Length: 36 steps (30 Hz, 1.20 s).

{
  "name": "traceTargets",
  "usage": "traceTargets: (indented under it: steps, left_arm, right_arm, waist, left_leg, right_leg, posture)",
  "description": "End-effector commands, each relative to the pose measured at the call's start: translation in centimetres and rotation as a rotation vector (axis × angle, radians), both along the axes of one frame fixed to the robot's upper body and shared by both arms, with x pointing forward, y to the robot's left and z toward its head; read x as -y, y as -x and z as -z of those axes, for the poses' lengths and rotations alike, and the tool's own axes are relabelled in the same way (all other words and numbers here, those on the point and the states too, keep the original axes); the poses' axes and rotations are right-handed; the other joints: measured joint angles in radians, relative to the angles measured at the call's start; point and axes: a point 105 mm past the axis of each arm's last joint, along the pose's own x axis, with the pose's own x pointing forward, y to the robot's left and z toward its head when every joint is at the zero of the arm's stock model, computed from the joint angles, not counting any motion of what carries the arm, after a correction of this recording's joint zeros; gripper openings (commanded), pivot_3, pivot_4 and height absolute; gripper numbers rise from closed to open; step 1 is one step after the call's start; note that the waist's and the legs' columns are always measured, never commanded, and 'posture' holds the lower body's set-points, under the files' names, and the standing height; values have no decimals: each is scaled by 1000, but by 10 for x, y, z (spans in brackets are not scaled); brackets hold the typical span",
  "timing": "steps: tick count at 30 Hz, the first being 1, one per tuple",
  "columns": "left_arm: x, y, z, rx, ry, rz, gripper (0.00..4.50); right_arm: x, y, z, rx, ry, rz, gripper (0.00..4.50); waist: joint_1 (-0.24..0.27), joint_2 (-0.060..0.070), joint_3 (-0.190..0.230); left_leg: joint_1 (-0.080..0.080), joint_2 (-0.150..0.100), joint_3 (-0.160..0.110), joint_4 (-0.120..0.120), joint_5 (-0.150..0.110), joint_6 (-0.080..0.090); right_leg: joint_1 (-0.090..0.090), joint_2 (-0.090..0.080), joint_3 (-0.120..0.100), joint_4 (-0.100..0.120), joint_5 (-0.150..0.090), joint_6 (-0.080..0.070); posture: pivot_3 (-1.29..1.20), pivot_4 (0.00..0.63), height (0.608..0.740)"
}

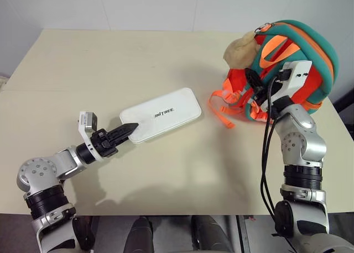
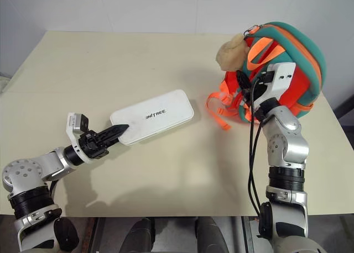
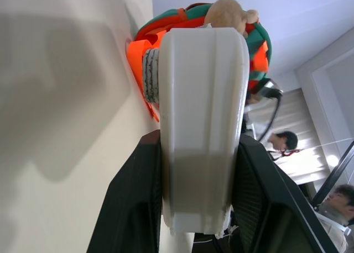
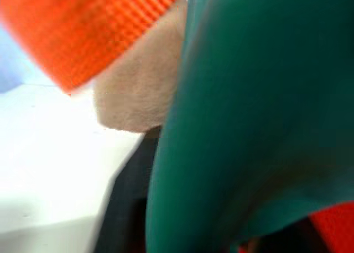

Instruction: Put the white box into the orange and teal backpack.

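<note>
The white box (image 1: 163,114) is held up off the beige table (image 1: 110,59), its dark lettering facing up. My left gripper (image 1: 130,128) is shut on the box's near left end. In the left wrist view the box (image 3: 202,98) sits between the two black fingers (image 3: 130,203). At the right, the orange and teal backpack (image 1: 310,48) stands with a tan plush toy (image 1: 240,48) on its left side. My right gripper (image 1: 253,82) is pressed into the backpack's front, just below the toy. The right wrist view looks straight onto teal fabric (image 4: 260,126), orange webbing (image 4: 94,26) and tan plush (image 4: 144,87).
Loose orange straps (image 1: 224,106) trail from the backpack onto the table toward the box. A black cable (image 1: 267,131) hangs along my right arm. In the left wrist view, people (image 3: 282,140) stand in the background past the table. The table's front edge runs near my arms.
</note>
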Motion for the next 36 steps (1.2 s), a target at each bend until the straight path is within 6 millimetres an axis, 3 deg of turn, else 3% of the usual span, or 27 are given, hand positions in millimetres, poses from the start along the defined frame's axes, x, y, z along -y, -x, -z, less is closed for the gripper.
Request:
traceTargets:
  steps: [1,5,13,18,23,26,28,32,36]
  left_arm:
    - [-22,-2,-19,90,3,-79,1326]
    - [-39,-9,-28,121,-20,-135,1326]
    - [-59,-19,-42,160,-57,-178,1326]
    - [-68,-24,-54,194,-92,-178,1326]
    - [-73,-27,-63,218,-119,-170,1326]
    - [-76,-28,-65,227,-126,-168,1326]
    - [-78,-28,-66,247,-146,-164,1326]
    - [-78,-22,-77,332,-177,-134,1326]
    - [-82,-10,-92,469,-202,-125,1325]
  right_arm:
    - [-27,28,-31,100,-9,-155,0]
    - [-51,55,-38,103,-6,-309,0]
    - [-82,101,-46,92,16,-591,0]
    - [-108,158,-64,133,1,-922,0]
    - [-110,191,-50,49,127,-1107,0]
    - [-106,195,-46,15,179,-1134,0]
    - [-101,196,-32,-36,265,-1140,0]
    - [-97,180,-3,-74,397,-1072,0]
    - [-95,166,5,-58,413,-1047,0]
  waist:
    - [0,0,0]
    - [2,0,0]
    - [4,0,0]
    - [1,1,0]
    - [5,1,0]
    - [7,0,0]
    - [8,0,0]
    - [10,0,0]
    - [5,0,0]
  left_leg:
    - [0,0,0,0,0,0]
    - [0,0,0,-1,0,0]
    - [-1,0,0,-7,-1,1]
    - [-2,1,1,-12,0,0]
    - [-7,1,1,-12,0,0]
    - [-13,1,1,-8,0,0]
    - [-15,1,1,-4,0,1]
    - [-15,1,1,-1,-1,2]
    - [-15,0,1,2,-1,2]
  right_leg:
    - [0,0,0,0,0,0]
    - [0,0,0,-1,0,0]
    - [-1,-1,-1,-7,0,0]
    - [-5,-1,-1,-7,-1,-2]
    - [-11,-1,-1,-6,-2,-3]
    - [-14,-1,-2,-5,-2,-3]
    - [-15,-1,-2,-4,-2,-2]
    - [-15,-1,-2,-3,-1,-1]
    - [-15,0,-2,0,-1,-1]
  posture:
    - [0,150,740]
    - [0,150,740]
    - [0,150,740]
    - [0,150,740]
    - [0,150,740]
    - [0,150,740]
    - [0,150,740]
    - [0,150,740]
    - [0,150,740]
